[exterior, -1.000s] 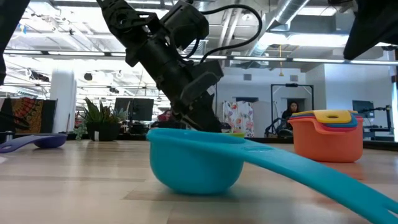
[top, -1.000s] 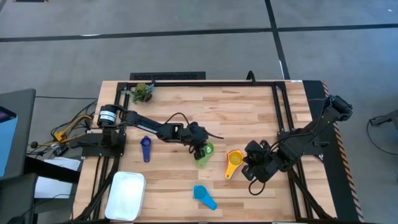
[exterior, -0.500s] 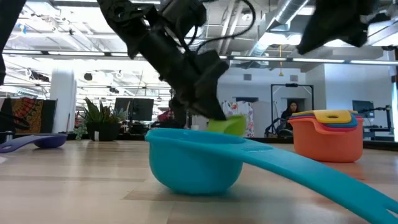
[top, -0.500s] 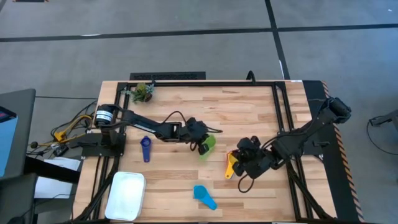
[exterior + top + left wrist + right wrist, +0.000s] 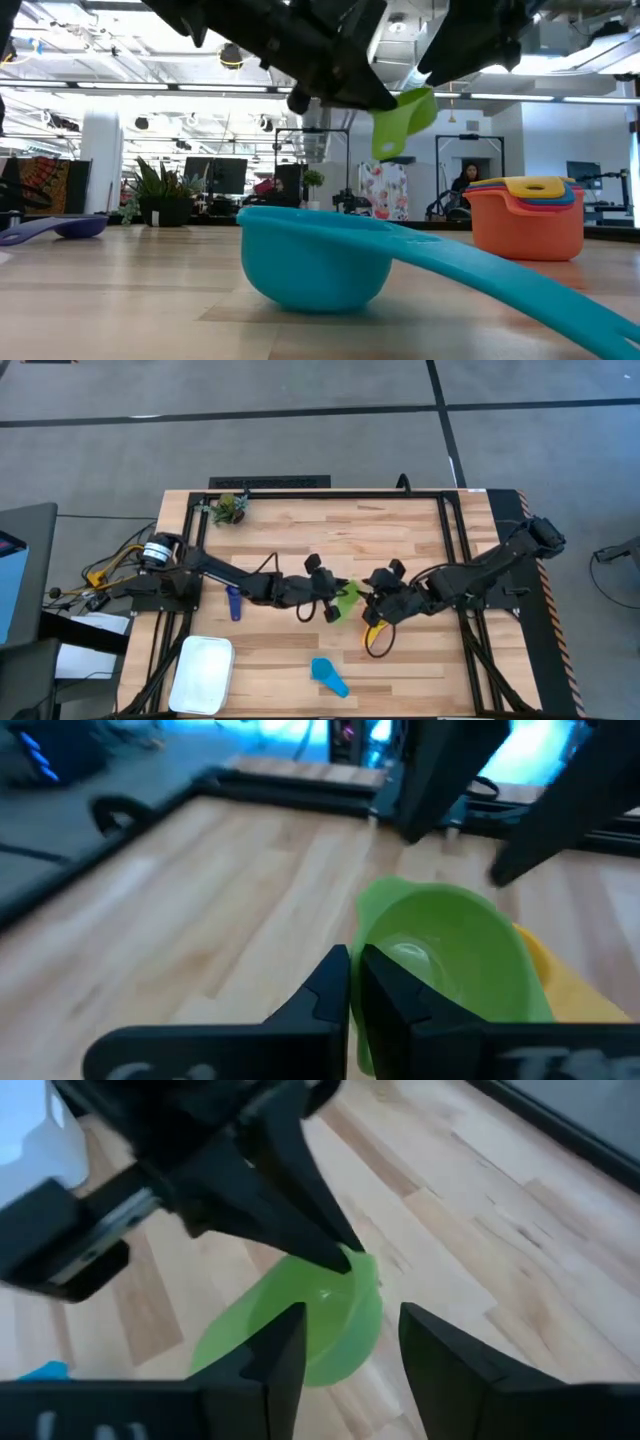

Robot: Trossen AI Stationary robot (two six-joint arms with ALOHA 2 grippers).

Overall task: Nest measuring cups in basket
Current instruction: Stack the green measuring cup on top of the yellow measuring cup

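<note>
My left gripper [image 5: 333,600] is shut on a green measuring cup [image 5: 450,960], lifted above the table's middle [image 5: 405,122]. My right gripper [image 5: 345,1370] stands open just to the cup's right [image 5: 375,588], fingers either side of it, with no touch showing. An orange and yellow nested stack [image 5: 527,215] rests on its base under the right arm [image 5: 372,628]. A light blue cup [image 5: 328,675] lies near the front. A dark blue cup [image 5: 234,600] lies at the left. The white basket [image 5: 203,673] sits at the near left corner. My left gripper pinches the green cup at the edge of its bowl [image 5: 362,935], where a thin green strip runs back between the two shut fingers. The fingers come from the table's left, roughly level. The cup hangs tilted beyond the fingertips, clear of the table.
A small green plant clump [image 5: 230,508] sits at the far left corner. A black frame rail [image 5: 330,495] runs along the far edge and down both sides. Bare wood lies between the basket and the light blue cup.
My left gripper has lifted the green cup off the table and carried it up and toward the right edge; the cup now hangs tilted. My right gripper has moved toward the table's left and far side, away from the orange stack, up to the green cup.
</note>
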